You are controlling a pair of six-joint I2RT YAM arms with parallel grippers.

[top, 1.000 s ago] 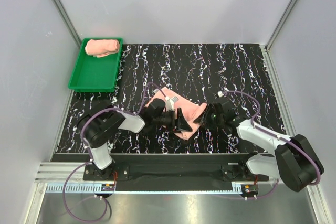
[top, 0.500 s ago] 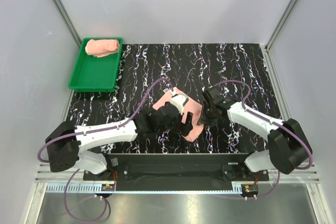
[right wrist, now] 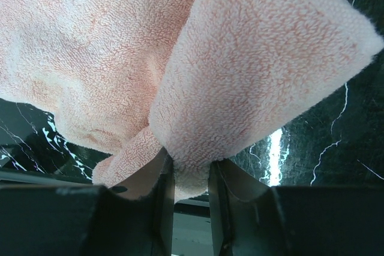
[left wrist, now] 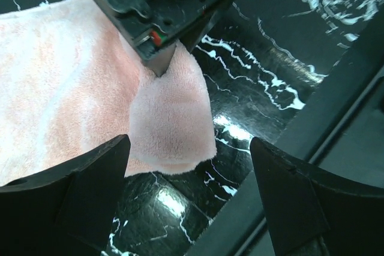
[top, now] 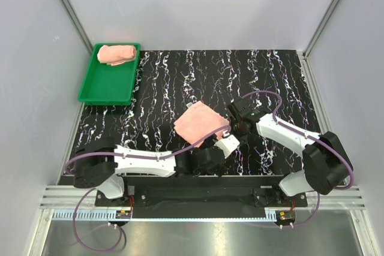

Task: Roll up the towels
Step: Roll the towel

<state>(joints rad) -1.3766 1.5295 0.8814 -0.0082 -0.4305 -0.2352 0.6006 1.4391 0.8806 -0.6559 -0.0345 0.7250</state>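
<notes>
One salmon-pink towel (top: 200, 122) lies folded on the black marbled table (top: 270, 76), and it also shows in the left wrist view (left wrist: 72, 88) and the right wrist view (right wrist: 108, 40). My right gripper (top: 231, 126) is shut on its right corner, a thick fold pinched between the fingers (right wrist: 191, 169) and lifted a little off the table. My left gripper (top: 210, 155) is open and empty, just in front of the towel near the table's front edge; the hanging corner (left wrist: 174, 130) lies between and beyond its spread fingers (left wrist: 189, 154). A second towel (top: 117, 54) lies rolled in the green tray (top: 108, 88).
The green tray stands at the far left of the table. Grey walls enclose the table on three sides. The black rail (top: 204, 183) with the arm bases runs along the front edge, right by my left gripper.
My left gripper has come off the towel and pulled back toward the front edge, now open. The towel is uncovered. My right gripper still holds the right corner and has shifted slightly back.
</notes>
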